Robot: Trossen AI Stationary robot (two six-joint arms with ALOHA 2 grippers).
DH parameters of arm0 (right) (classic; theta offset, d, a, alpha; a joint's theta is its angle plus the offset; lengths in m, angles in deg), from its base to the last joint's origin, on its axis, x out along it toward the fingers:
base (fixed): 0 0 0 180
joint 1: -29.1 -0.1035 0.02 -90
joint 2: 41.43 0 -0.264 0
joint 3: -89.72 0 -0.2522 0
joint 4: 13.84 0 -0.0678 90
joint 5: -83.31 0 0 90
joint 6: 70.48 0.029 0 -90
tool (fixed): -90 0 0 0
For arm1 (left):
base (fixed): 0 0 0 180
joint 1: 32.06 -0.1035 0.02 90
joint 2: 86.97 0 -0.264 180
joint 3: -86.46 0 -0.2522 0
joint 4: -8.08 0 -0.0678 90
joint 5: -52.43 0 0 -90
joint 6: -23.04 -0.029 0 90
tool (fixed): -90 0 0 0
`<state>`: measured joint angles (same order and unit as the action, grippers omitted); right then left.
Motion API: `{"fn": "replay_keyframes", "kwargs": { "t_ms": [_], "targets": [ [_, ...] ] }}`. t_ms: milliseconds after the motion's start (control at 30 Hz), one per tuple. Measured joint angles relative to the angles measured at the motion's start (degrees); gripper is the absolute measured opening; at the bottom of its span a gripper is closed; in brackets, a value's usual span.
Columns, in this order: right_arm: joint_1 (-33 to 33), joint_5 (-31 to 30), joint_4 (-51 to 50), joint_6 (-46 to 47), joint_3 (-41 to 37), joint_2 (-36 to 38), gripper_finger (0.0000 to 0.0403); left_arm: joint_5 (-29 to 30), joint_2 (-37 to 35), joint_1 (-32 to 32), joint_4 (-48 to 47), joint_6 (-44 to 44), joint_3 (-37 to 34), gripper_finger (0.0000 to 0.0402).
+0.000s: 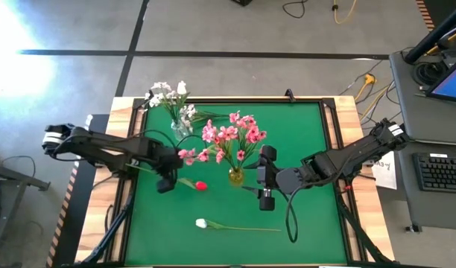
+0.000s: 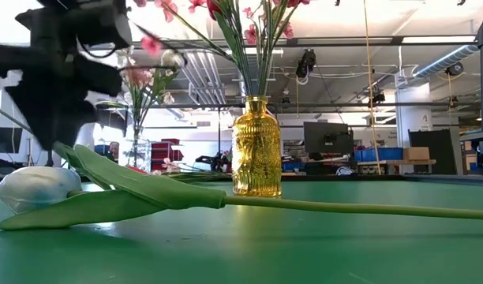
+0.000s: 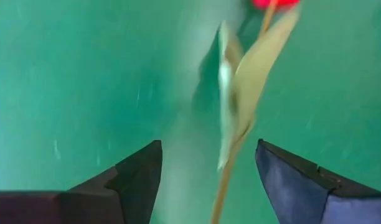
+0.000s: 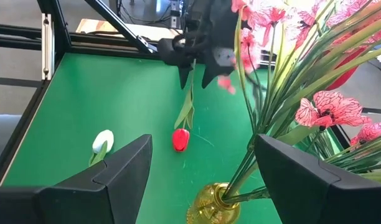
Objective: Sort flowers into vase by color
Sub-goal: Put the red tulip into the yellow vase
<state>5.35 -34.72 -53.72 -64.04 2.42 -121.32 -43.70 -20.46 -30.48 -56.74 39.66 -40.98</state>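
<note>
A red tulip (image 1: 200,185) lies on the green table top, its stem running toward the left gripper (image 1: 166,184). That gripper is open over the stem near the leaves. In its wrist view the stem and leaves (image 3: 231,134) pass between the two fingers (image 3: 209,177) with a gap on each side. The right wrist view shows the same gripper (image 4: 193,67) above the tulip (image 4: 180,139). A white tulip (image 1: 201,222) lies near the table's near edge. Pink sprays (image 1: 232,135) stand in a yellow vase (image 1: 235,176). White sprays (image 1: 168,94) stand in a clear vase (image 1: 182,128). The right gripper (image 1: 265,197) is open beside the yellow vase (image 4: 210,208).
The white tulip's long stem (image 2: 344,207) runs across the near part of the table toward its right side. The yellow vase (image 2: 256,150) stands mid-table and the clear vase (image 2: 137,154) behind it at the far left. A desk with a keyboard (image 1: 442,171) sits beyond the right edge.
</note>
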Motion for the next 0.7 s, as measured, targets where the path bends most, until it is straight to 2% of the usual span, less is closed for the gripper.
{"fn": "replay_keyframes", "kwargs": {
  "t_ms": [167,300,533,700],
  "targets": [
    [0.0,0.0,-0.03,0.0,0.0,0.0,0.0276,-0.61,4.08,0.24,-2.86,0.34,0.22,0.0239],
    [0.0,0.01,-0.09,0.0,0.0,0.0,0.0276,-0.59,6.98,0.24,-2.7,0.34,0.22,0.0212],
    [0.0,0.02,-0.19,0.0,0.0,0.0,0.0276,-0.57,9.1,0.24,-2.92,-0.04,0.22,0.0119],
    [0.0,0.0,-0.19,0.0,0.0,0.0,0.0276,-1.07,7.15,0.22,-4.43,0.0,0.22,0.0041]
  ]
}}
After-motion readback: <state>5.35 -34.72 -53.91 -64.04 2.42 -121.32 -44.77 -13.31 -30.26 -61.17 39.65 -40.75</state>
